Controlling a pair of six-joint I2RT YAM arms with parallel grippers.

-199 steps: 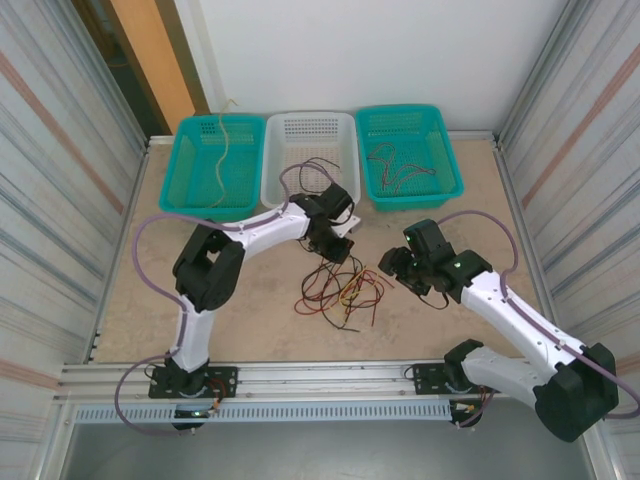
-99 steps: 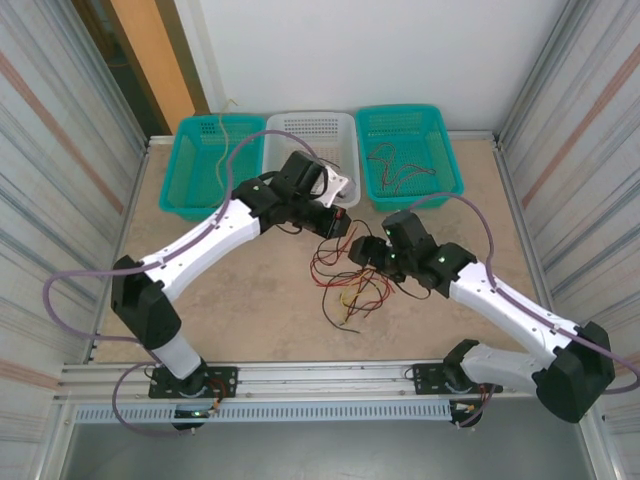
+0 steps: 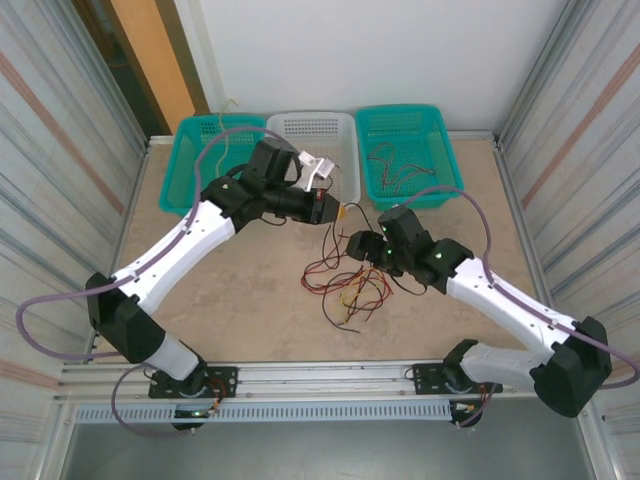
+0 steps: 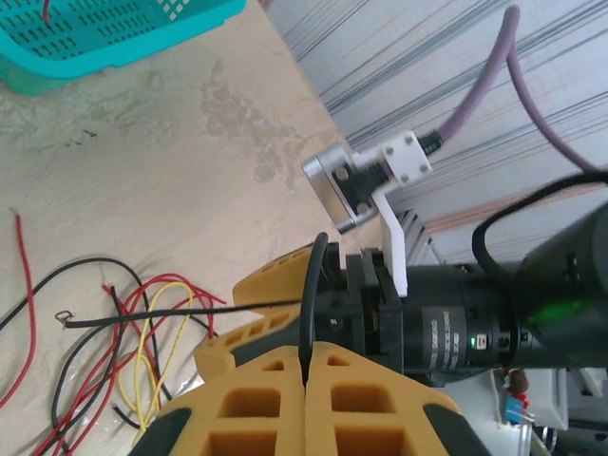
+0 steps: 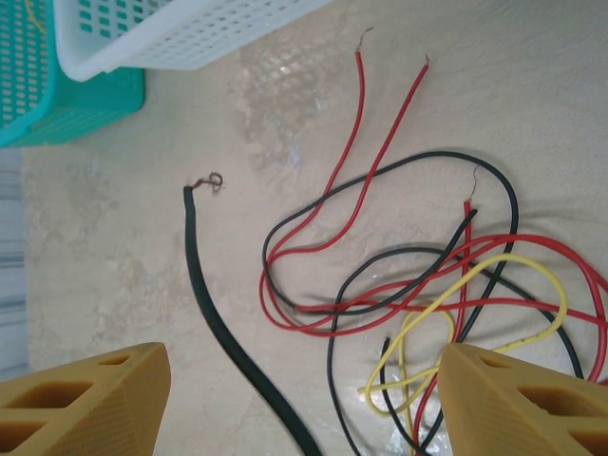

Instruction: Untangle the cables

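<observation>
cables [image 3: 345, 285]: loose red/blk/yel pile mid-table [image 3: 250, 290], near side of the white basket [image 3: 312, 135], between both grippers.
blk cable [image 4: 311, 294]: one strand pulled up out of the pile. Its frayed free end hangs loose, and in the right wrist view it looks raised off the surface.
why held: my read is I'm isolating the blk strand, lifting one end so it drags clear of the red/yel loops crossing it.
left gripper [image 3: 335, 212]: clamped tight on the blk cable, pads meeting either side of it, nothing else caught.
left arm: stretched long from the near-left base, diagonal to centre, wrist rolled sideways just by the white basket's near rim.
right gripper [image 5: 304, 385]: spread wide, holding nothing, hovering over the pile w/ red/blk/yel loops between its fingers.
right arm: bent at the elbow from the near-right base, reaching in toward centre, wrist aimed down at the tangle.
baskets: right teal basket [image 3: 415, 200] has a few cables in it, left teal basket [image 3: 185, 150] has a pale one. Prob sort bins.
next (guess): pin or grab the remaining loops w/ right, then pull left away.
risk: blk strand snags and drags the whole pile along.
</observation>
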